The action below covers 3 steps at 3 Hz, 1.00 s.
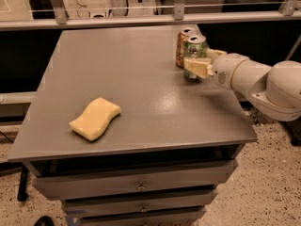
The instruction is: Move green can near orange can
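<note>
The green can [196,46] stands upright near the far right corner of the grey bench [136,69], right beside the orange can [182,45], which is just behind it and to its left; the two look to be touching or nearly so. The gripper [196,61] reaches in from the right on a white arm [263,79] and is opening around the green can, one pale finger across its lower front and the other behind it. Whether the can's base rests on the bench or is a little above it cannot be told. Both cans show silver tops; their contents cannot be seen. A yellow sponge [95,118] lies flat well apart at the near left. The drawers [136,185] under the bench are closed
</note>
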Available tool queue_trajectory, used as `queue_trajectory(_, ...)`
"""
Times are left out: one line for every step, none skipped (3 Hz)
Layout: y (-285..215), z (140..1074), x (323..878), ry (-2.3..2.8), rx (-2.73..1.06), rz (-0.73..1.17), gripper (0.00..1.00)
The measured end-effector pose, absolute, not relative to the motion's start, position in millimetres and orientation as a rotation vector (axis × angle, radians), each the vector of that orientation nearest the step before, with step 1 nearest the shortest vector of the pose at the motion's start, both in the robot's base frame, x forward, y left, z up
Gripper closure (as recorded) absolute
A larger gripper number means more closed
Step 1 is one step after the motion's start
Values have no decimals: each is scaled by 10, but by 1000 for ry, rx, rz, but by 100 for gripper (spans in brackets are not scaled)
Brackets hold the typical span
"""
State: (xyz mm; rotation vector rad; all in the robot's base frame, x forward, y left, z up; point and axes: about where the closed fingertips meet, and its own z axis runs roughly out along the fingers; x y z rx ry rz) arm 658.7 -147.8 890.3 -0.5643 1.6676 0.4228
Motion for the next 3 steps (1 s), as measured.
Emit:
queue_trajectory(-1533,8941,6601,1661,-585,408,13)
queue_trajectory(-1583,8952,6579,1654,-592,402,0)
queue_trajectory(-1533,8944,6529,1654,-605,421,0)
